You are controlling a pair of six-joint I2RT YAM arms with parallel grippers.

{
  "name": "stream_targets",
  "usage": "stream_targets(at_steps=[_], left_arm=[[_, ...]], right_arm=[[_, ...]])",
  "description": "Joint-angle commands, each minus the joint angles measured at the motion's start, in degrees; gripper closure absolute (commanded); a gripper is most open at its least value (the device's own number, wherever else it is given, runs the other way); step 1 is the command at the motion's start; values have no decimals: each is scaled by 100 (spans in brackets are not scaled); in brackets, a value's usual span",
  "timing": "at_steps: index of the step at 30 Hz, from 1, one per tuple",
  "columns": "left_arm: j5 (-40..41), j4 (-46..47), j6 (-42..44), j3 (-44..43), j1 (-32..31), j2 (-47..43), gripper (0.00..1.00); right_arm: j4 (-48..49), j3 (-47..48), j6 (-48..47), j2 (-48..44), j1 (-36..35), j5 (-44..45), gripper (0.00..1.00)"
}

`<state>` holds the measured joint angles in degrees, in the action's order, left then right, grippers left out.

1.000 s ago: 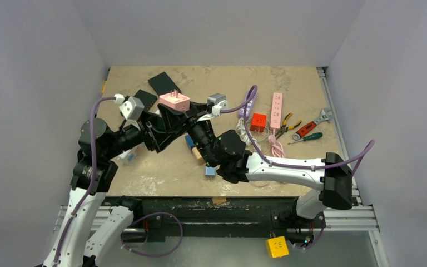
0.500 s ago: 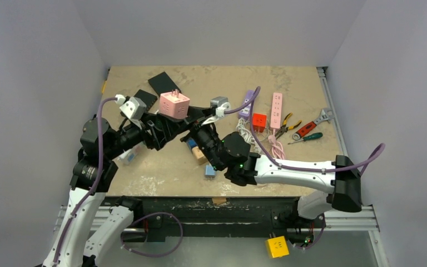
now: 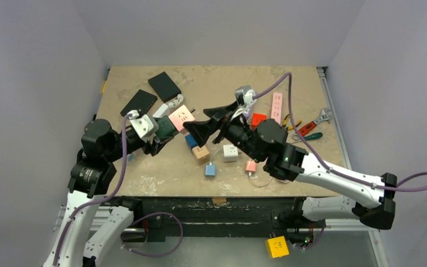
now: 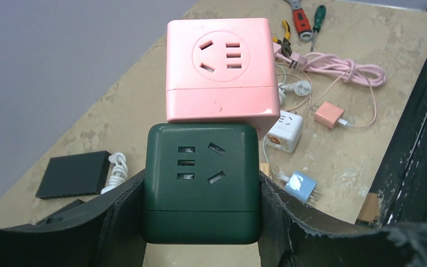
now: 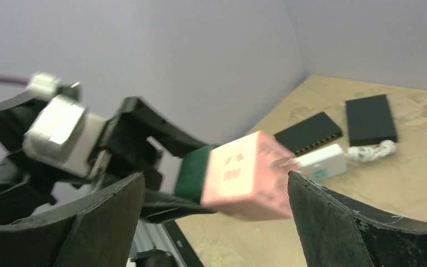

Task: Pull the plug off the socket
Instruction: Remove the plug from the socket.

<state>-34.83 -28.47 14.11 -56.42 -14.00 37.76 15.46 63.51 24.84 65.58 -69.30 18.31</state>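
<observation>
My left gripper (image 3: 167, 129) is shut on a dark green cube socket (image 3: 165, 127) and holds it above the table. A pink cube plug (image 3: 182, 118) is still plugged into its far face. In the left wrist view the green cube (image 4: 200, 183) sits squarely between both fingers with the pink cube (image 4: 219, 69) beyond it. My right gripper (image 3: 195, 121) is open, level with the pink cube and just right of it. In the blurred right wrist view the pink cube (image 5: 250, 175) lies between the spread fingers (image 5: 356, 222) without touching them, and the green cube (image 5: 194, 172) is behind it.
On the table below lie a white cube adapter (image 3: 230, 152), a pink charger (image 3: 251, 166), a blue charger (image 3: 210, 170) and a wooden block (image 3: 201, 154). Two black boxes (image 3: 164, 86) sit at the back left. A pink power strip (image 3: 276, 108), a red cube (image 3: 258, 119) and hand tools (image 3: 308, 129) are on the right.
The left gripper has tipped the two cubes down from upright so that the pink one points right. The right arm has swung right, its open gripper now facing the pink cube.
</observation>
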Motion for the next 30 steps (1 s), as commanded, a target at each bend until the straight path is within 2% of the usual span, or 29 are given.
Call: stream_targets(at_steps=[1,4,8,13,17,21,30], left_arm=[[-693,-58,1408,-468,11,-239,100],[-886,-277,1694,-562,13,-216,100],[-1174,-661,2073,-668,13,-158,100],[-1216,-647,2679,-485,11,-367,100],[-1265,-875,3229,-448,12,-480,100],[-1275,-1042,3540,-426,12,-532,100],[-1351,-795,3378,-440,13,-605,100]], right_arm=[[-2004,629,227,-204,711,-1061,1],[-2154,468,316,-382,1093,-1464,1],[-2016,276,571,-348,1518,-2614,1],[-249,-503,1324,-366,1673,-3685,1],[560,-608,1634,-58,1694,-4413,1],[1023,-644,1893,147,1702,-4816,1],[1889,-690,2315,687,1705,-5055,1]])
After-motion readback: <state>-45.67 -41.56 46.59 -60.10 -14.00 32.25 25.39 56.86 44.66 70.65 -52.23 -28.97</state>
